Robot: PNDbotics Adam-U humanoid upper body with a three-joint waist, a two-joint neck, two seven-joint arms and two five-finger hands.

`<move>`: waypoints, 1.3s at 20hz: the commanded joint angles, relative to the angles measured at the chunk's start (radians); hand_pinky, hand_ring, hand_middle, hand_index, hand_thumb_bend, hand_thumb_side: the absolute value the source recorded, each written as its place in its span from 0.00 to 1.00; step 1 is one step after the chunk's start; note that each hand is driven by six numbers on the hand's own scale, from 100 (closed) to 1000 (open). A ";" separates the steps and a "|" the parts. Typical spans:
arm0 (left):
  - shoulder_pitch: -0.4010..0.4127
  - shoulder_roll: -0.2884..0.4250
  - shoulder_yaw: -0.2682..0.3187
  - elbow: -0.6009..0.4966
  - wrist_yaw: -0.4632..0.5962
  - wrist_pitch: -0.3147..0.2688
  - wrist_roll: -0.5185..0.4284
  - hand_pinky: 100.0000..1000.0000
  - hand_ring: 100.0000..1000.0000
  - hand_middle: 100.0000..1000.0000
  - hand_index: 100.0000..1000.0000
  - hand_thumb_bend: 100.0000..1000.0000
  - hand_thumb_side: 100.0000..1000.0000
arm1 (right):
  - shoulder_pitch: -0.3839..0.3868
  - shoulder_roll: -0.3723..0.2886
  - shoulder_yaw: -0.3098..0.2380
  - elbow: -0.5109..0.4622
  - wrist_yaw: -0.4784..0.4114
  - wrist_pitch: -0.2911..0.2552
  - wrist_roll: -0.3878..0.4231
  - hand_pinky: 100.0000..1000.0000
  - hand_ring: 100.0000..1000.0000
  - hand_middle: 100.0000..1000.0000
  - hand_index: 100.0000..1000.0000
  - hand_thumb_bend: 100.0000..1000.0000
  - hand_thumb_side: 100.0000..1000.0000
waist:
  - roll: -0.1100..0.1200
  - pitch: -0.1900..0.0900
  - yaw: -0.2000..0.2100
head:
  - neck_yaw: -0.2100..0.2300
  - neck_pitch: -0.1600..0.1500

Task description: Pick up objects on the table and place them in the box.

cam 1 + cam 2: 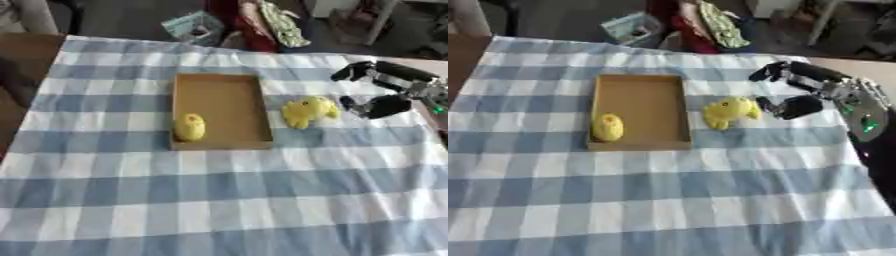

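Your right hand hangs over the counter with fingers spread apart, just right of the yellow toy, holding nothing.

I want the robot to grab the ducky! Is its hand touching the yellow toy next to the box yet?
Touching, or nearly so. In the right eye view, the tip of the right hand's lower digit meets the edge of the yellow toy.

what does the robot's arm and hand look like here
Only the right hand shows, entering from the right edge. Its fingers and thumb are chunky, rounded and glossy black. Behind them the wrist is silver-grey metal with dark joints and small green lights, and the forearm is black. The left arm is not visible.
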 commanded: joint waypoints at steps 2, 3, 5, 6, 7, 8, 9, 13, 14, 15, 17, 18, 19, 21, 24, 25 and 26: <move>-0.005 0.005 0.015 -0.019 -0.009 0.007 -0.010 0.71 0.43 0.42 0.70 0.00 0.68 | -0.034 0.012 -0.021 0.027 0.077 -0.013 -0.022 0.82 0.87 0.81 0.90 0.00 0.39 | 0.004 -0.015 0.004 | -0.011 -0.014; -0.004 0.003 0.015 -0.020 -0.010 0.007 -0.011 0.71 0.43 0.42 0.70 0.00 0.68 | -0.037 0.020 -0.024 0.031 0.094 -0.014 -0.032 0.82 0.87 0.81 0.90 0.00 0.39 | 0.004 -0.014 0.005 | -0.011 -0.015; -0.003 0.000 0.014 -0.020 -0.012 0.008 -0.013 0.71 0.43 0.42 0.70 0.00 0.68 | -0.042 0.037 -0.029 0.038 0.127 -0.015 -0.056 0.82 0.88 0.82 0.91 0.00 0.38 | 0.005 -0.014 0.005 | -0.014 -0.016; -0.002 -0.001 0.014 -0.020 -0.014 0.008 -0.014 0.71 0.43 0.42 0.70 0.00 0.68 | -0.044 0.044 -0.031 0.040 0.143 -0.016 -0.068 0.82 0.88 0.82 0.91 0.00 0.38 | 0.005 -0.013 0.005 | -0.015 -0.017; -0.003 -0.003 0.014 -0.020 -0.015 0.009 -0.015 0.71 0.43 0.42 0.70 0.00 0.69 | -0.046 0.051 -0.033 0.043 0.159 -0.016 -0.080 0.82 0.88 0.82 0.91 0.00 0.37 | 0.005 -0.013 0.006 | -0.016 -0.017; -0.003 -0.005 0.014 -0.019 -0.017 0.009 -0.016 0.71 0.43 0.42 0.70 0.00 0.69 | -0.047 0.057 -0.034 0.046 0.175 -0.016 -0.092 0.82 0.88 0.83 0.91 0.00 0.37 | 0.004 -0.012 0.008 | -0.017 -0.018; -0.003 -0.008 0.015 -0.019 -0.020 0.010 -0.017 0.71 0.43 0.42 0.70 0.00 0.69 | -0.049 0.062 -0.036 0.049 0.192 -0.015 -0.104 0.82 0.88 0.83 0.91 0.00 0.36 | 0.004 -0.011 0.009 | -0.018 -0.018; -0.001 -0.013 0.017 -0.019 -0.027 0.011 -0.015 0.71 0.43 0.42 0.70 0.00 0.69 | -0.051 0.077 -0.045 0.062 0.282 -0.001 -0.161 0.82 0.88 0.84 0.92 0.05 0.30 | 0.004 -0.009 0.020 | -0.024 -0.023; 0.000 -0.014 0.017 -0.019 -0.029 0.010 -0.015 0.71 0.43 0.42 0.70 0.00 0.69 | -0.052 0.080 -0.049 0.068 0.309 0.003 -0.177 0.81 0.88 0.84 0.92 0.06 0.29 | 0.004 -0.008 0.022 | -0.026 -0.024; 0.001 -0.016 0.016 -0.020 -0.031 0.009 -0.015 0.71 0.43 0.42 0.70 0.00 0.69 | -0.051 0.082 -0.054 0.077 0.335 0.009 -0.191 0.81 0.87 0.83 0.91 0.06 0.28 | 0.004 -0.008 0.025 | -0.028 -0.024; 0.003 -0.018 0.016 -0.020 -0.035 0.008 -0.016 0.71 0.43 0.42 0.70 0.00 0.69 | -0.050 0.085 -0.064 0.097 0.375 0.015 -0.217 0.81 0.87 0.82 0.90 0.06 0.24 | 0.005 -0.007 0.029 | -0.030 -0.025; 0.005 -0.019 0.016 -0.020 -0.037 0.007 -0.016 0.71 0.43 0.42 0.70 0.00 0.69 | -0.049 0.085 -0.067 0.105 0.389 0.017 -0.228 0.80 0.86 0.80 0.89 0.04 0.22 | 0.004 -0.007 0.030 | -0.031 -0.026; 0.005 -0.020 0.017 -0.020 -0.038 0.007 -0.016 0.71 0.43 0.42 0.70 0.00 0.70 | -0.048 0.085 -0.071 0.112 0.399 0.017 -0.239 0.80 0.85 0.78 0.87 0.02 0.22 | 0.004 -0.007 0.031 | -0.030 -0.026; 0.006 -0.021 0.017 -0.019 -0.040 0.008 -0.016 0.71 0.43 0.42 0.70 0.00 0.70 | -0.048 0.085 -0.075 0.119 0.410 0.015 -0.261 0.79 0.83 0.70 0.81 0.00 0.21 | 0.004 -0.007 0.031 | -0.030 -0.026; 0.006 -0.023 0.017 -0.017 -0.043 0.010 -0.017 0.71 0.43 0.42 0.70 0.00 0.70 | -0.048 0.083 -0.078 0.116 0.415 0.010 -0.296 0.77 0.80 0.57 0.70 0.00 0.20 | 0.003 -0.007 0.031 | -0.030 -0.027; 0.006 -0.024 0.017 -0.016 -0.044 0.010 -0.017 0.71 0.43 0.42 0.70 0.00 0.70 | -0.049 0.082 -0.079 0.111 0.412 0.006 -0.308 0.76 0.78 0.48 0.63 0.00 0.17 | 0.003 -0.007 0.031 | -0.030 -0.027; 0.007 -0.024 0.017 -0.016 -0.045 0.010 -0.017 0.71 0.43 0.42 0.70 0.00 0.70 | -0.050 0.081 -0.079 0.102 0.406 0.001 -0.320 0.75 0.77 0.46 0.61 0.00 0.17 | 0.003 -0.007 0.030 | -0.029 -0.027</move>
